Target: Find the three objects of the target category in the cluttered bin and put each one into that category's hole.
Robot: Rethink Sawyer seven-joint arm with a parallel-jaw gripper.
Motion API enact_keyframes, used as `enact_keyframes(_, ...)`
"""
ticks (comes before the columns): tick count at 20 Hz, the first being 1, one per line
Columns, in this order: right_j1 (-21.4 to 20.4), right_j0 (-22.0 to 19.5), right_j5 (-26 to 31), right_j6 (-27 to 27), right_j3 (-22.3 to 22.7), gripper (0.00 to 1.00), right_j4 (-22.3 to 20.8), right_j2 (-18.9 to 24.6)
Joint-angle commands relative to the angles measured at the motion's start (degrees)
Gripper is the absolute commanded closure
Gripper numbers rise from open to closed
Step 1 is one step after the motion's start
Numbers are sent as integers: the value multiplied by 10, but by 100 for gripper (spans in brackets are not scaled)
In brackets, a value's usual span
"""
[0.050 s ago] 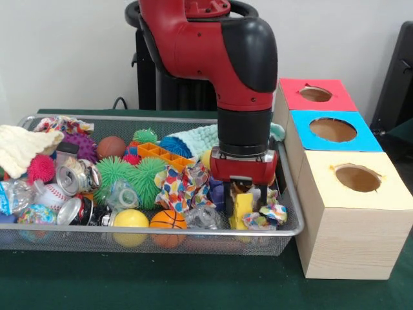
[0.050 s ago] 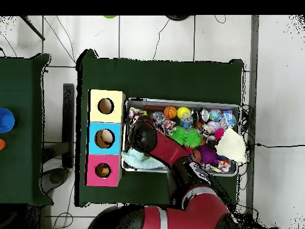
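Green-covered counter (image 1: 129,284) w/ plain white wall (image 1: 64,51) behind. Black cable (image 1: 120,102) looped up at far edge of counter. Dark chair-like shape (image 1: 395,71) at right edge, front view. Overhead: pale tiled floor (image 2: 155,36) w/ thin cables (image 2: 59,36) across it. Second green table (image 2: 21,119) well apart at left, blue round item (image 2: 5,119) on it, small orange item (image 2: 2,144) just beside.

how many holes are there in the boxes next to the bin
3, one on top of each box: the red box's hole farthest back, the blue box's hole in the middle, and the yellow box's hole nearest the camera.
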Motion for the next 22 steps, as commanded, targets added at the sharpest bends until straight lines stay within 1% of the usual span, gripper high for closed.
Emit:
enact_keyframes(1, 42, 47, 328, 116, -8, 0, 4, -57)
enact_keyframes(2, 43, 53, 360, 122, -17, 0, 0, -65)
enact_keyframes(4, 36, 55, 388, 125, -16, 0, -7, -75)
enact_keyframes(9, 33, 57, 424, 132, -20, 0, -15, -86)
enact_keyframes(11, 30, 60, 462, 147, -18, 0, -15, -93)
enact_keyframes(12, 28, 60, 505, 159, -20, 0, -16, -95)
enact_keyframes(17, 18, 58, 562, 164, -18, 0, -26, -106)
enact_keyframes(18, 13, 60, 581, 168, -18, 0, -30, -114)
enact_keyframes(22, -7, 69, 617, 177, -8, 0, -39, -141)
